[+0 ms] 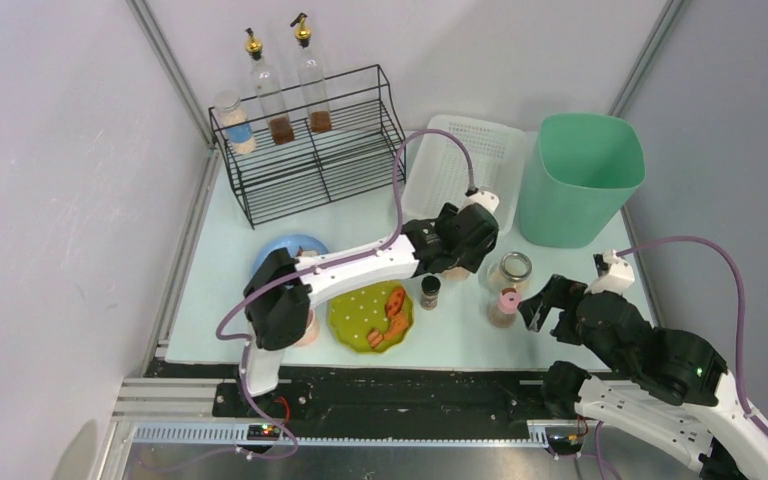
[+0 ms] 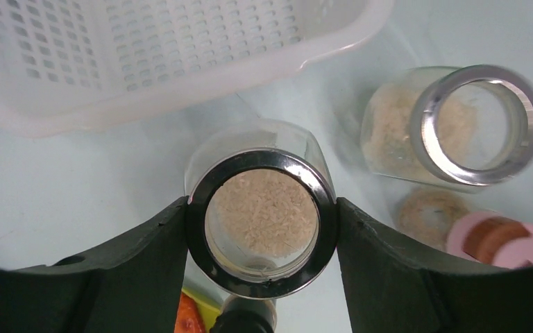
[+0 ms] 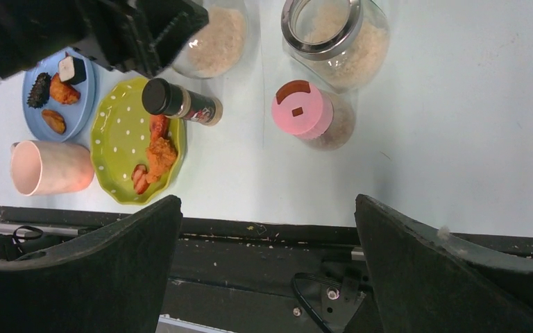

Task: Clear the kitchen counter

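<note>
Plainly, the left jaws are shut snugly on the steel rim of a grain jar. In the left wrist view one finger presses at 9 o'clock of the rim and the other at 3 o'clock. The jar is upright, its long axis pointing straight up at that camera, and it sits just right of centre on the desk. Whether its base is touching the surface I cannot tell.

The right jaws gape wide with nothing between them, hanging over the desk at about 4 o'clock from the jar.

In the top view, the white basket lies near the held jar at 12 o'clock, and the wire rack farther off at 10 o'clock. A second open jar stands just beside it at 3 o'clock. The left arm is nearer to both basket and rack. I judge the next move is to let go of the held jar about where it is now.
</note>
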Motion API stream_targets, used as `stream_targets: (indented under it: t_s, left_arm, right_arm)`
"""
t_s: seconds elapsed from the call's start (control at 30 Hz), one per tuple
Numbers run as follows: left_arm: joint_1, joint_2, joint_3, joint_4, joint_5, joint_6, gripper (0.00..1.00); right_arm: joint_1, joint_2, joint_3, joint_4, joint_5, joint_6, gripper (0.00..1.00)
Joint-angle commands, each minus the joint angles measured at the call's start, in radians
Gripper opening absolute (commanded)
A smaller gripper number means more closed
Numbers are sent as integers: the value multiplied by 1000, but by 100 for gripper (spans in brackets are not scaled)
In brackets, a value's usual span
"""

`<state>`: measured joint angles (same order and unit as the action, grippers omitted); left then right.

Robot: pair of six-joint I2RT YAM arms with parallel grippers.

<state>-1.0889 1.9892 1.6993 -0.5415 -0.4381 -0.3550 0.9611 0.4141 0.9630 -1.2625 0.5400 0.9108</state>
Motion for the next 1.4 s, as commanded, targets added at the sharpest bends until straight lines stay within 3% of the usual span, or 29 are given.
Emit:
stream_targets:
  t_s: [0.0, 0.2, 0.43, 1.03, 1.37]
  left_arm:
    - [-7, -162, 17, 60, -4, 50, 0]
    - [11, -219, 41, 57, -27, 101, 0]
    - [109, -267, 62, 49, -23, 99, 0]
    - [452, -195, 385, -103, -60, 134, 0]
    - [680, -149, 426, -154, -55, 117, 0]
  right_arm:
    - [6, 11, 1, 42, -2, -17, 100]
    - [6, 14, 1, 56, -16, -29, 100]
    - [7, 13, 1, 57, -24, -34, 100]
    - [6, 6, -20, 116, -65, -60, 100]
    - [5, 13, -32, 168, -100, -118, 100]
